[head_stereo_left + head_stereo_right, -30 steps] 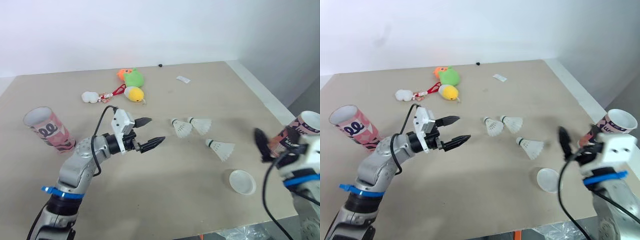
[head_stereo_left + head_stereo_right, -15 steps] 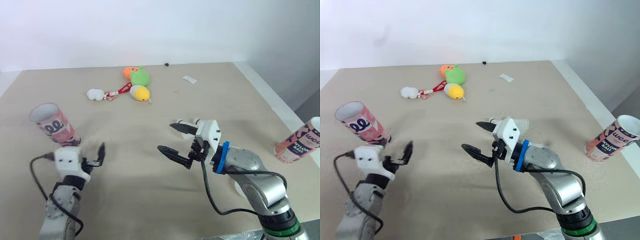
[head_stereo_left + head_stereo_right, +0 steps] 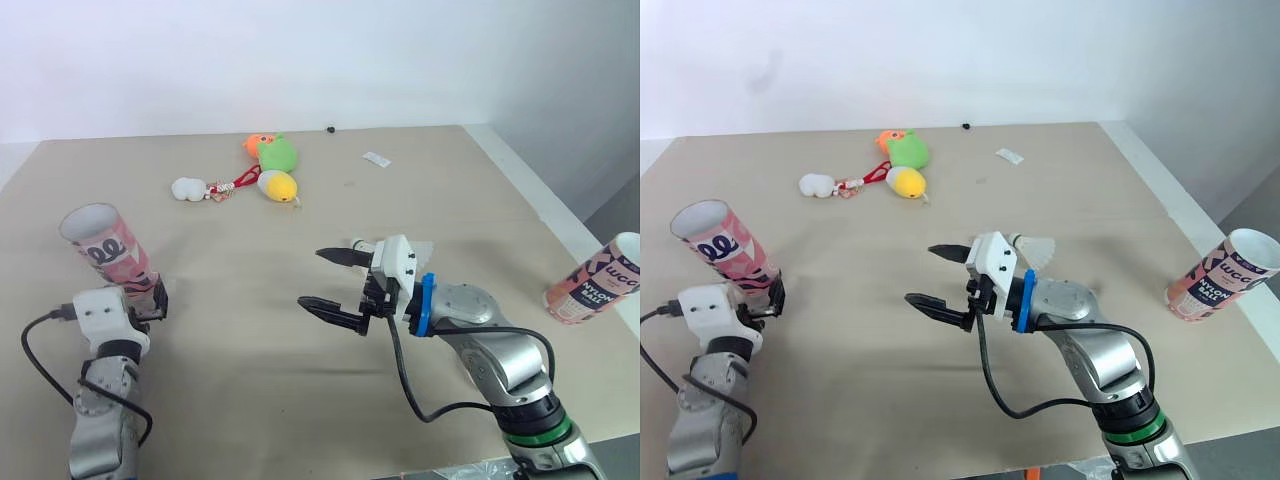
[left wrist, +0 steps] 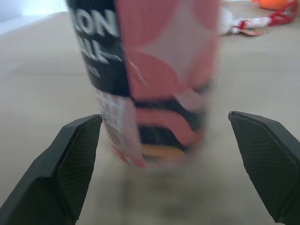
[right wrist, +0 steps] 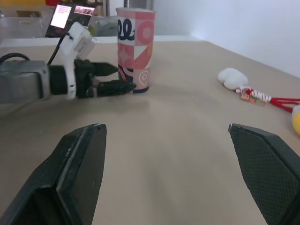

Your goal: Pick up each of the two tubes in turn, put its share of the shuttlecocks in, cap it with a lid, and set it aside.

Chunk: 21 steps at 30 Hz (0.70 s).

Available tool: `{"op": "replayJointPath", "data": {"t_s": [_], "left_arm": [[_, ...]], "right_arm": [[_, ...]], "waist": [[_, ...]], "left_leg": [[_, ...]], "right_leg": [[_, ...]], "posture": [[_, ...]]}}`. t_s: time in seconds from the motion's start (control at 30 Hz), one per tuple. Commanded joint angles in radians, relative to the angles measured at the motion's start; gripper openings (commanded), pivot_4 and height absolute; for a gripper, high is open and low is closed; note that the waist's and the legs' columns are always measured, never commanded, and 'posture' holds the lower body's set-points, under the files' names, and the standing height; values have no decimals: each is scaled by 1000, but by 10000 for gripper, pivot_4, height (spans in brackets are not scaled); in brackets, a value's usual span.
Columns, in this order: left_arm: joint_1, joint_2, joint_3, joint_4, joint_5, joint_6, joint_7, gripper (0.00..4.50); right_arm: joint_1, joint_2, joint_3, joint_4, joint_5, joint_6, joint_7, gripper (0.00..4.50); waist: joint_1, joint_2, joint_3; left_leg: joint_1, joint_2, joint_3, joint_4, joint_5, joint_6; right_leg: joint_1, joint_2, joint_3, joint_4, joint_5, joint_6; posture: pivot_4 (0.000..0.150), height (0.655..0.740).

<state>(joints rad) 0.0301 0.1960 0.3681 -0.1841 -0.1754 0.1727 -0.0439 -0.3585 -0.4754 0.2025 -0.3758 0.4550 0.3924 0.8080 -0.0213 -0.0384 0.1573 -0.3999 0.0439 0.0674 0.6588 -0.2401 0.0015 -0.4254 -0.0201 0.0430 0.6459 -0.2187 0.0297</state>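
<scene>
Left tool [image 4: 164, 117] is wide open and empty, right at the base of the round pink printed tube [image 3: 105, 245] on the matte desk [image 3: 290, 410]; it was further off before. Right tool [image 3: 312, 278] gapes empty mid-desk, with a feathery shuttlecock [image 3: 1035, 245] behind it. Second tube [image 3: 598, 282] stands far right.

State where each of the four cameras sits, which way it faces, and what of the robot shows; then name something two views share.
Left eye view: on the head, looking forward and down at the table; both arms show, with the left gripper and right gripper.
Right eye view: beside it on the head, same scene, same arms.
Left wrist view: on the left wrist, facing the pink tube; its open fingers show.
Right wrist view: on the right wrist, facing the left gripper; its open fingers show.
Shared: both wrist views hold the pink tube.
</scene>
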Motion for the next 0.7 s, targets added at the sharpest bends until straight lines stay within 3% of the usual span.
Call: {"op": "replayJointPath", "data": {"t_s": [0.03,0.37,0.7], "left_arm": [[-28,12,10,39,2,3,15,45000],[-231,58,7,289,-7,-6,16,45000],[-224,58,6,308,-13,-14,12,45000]], "right_arm": [[-23,7,-13,-20,7,5,4,44616],[-10,17,-15,-27,15,33,14,44616],[4,13,-32,-49,17,51,4,44616]], "waist": [[0,0,0],[0,0,0],[0,0,-1]], "left_leg": [[0,0,0,0,0,0],[-1,0,-1,0,0,0],[0,0,0,0,0,-1]], "right_leg": [[0,0,0,0,0,0],[0,0,-1,0,3,-4],[0,-1,-1,0,4,-4]], "posture": [[1500,7400],[1500,7400],[1500,7400]]}}
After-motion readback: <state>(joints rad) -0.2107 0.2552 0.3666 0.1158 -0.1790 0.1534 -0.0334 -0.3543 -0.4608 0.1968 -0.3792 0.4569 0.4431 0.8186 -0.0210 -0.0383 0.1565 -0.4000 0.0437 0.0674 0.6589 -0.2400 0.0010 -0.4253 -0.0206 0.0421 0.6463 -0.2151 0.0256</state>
